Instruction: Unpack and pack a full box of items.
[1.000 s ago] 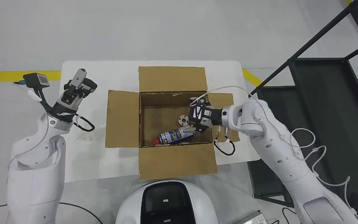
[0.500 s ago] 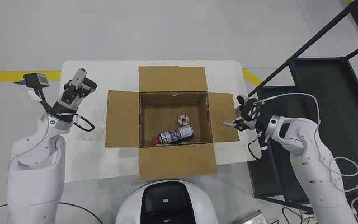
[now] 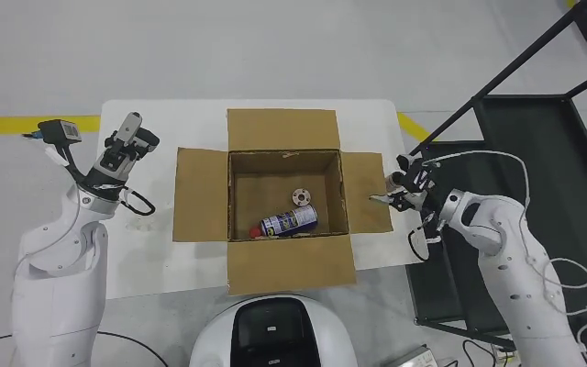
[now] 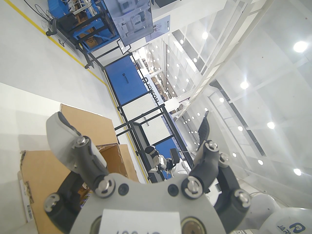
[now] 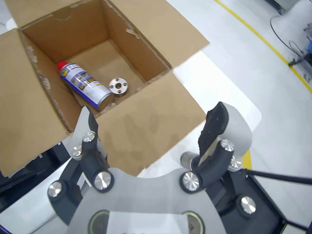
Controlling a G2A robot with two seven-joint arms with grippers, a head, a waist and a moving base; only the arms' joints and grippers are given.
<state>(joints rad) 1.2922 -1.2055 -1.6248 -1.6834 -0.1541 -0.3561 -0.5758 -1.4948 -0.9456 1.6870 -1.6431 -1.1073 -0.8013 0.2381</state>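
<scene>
The box (image 3: pixel 284 128) sits open on the surface (image 3: pixel 165 119), flaps folded out. Inside, a spray can (image 3: pixel 289 221) lies on its side by the wall nearest the robot, with a metal flange (image 3: pixel 300 195) close to its base end. Your right end effector (image 3: pixel 390 195) hovers over the right flap (image 3: pixel 359 216), fingers spread with nothing between them. The left end effector (image 4: pixel 131 125) is also spread and empty, well apart at the surface's left end.

Going in from here, a finger could likely snag that flap or the wall's edge and drag the box. The can looks smooth and round (a poor thing to pinch off-centre), so it may roll away or knock the flange.
</scene>
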